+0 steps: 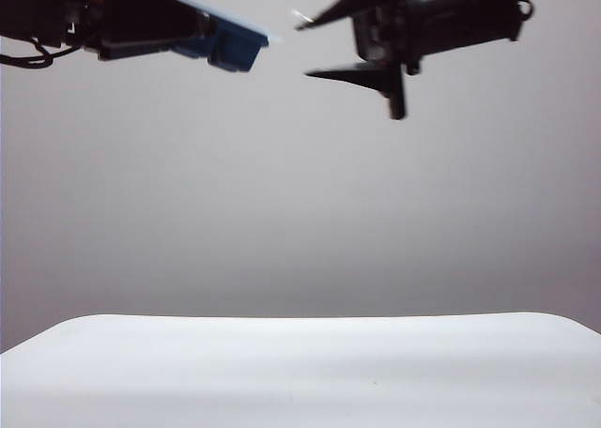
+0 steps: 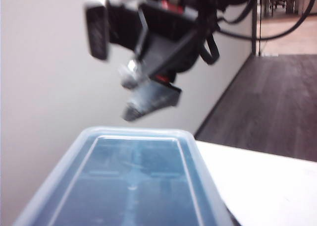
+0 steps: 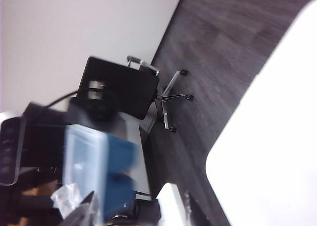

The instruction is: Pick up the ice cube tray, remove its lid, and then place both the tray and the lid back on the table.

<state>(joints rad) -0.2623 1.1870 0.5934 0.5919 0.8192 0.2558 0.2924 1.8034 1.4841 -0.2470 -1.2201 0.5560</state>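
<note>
High above the tabletop [image 1: 300, 372], the left tool [image 1: 202, 38] held the light, soft tray [image 1: 235, 45], its thin lid [image 2: 133, 176] on, while the right tool [image 1: 324, 45] gaped empty beside its rim.

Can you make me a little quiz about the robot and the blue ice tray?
1. True or false: the ice cube tray is resting on the table.
2. Which gripper holds the tray? A) left gripper B) right gripper
3. Fill in: the lid is ____ the tray (on/off).

Key:
1. False; it is held up in the air.
2. A; the right gripper's jaws stand open and empty beside it.
3. On.
</note>
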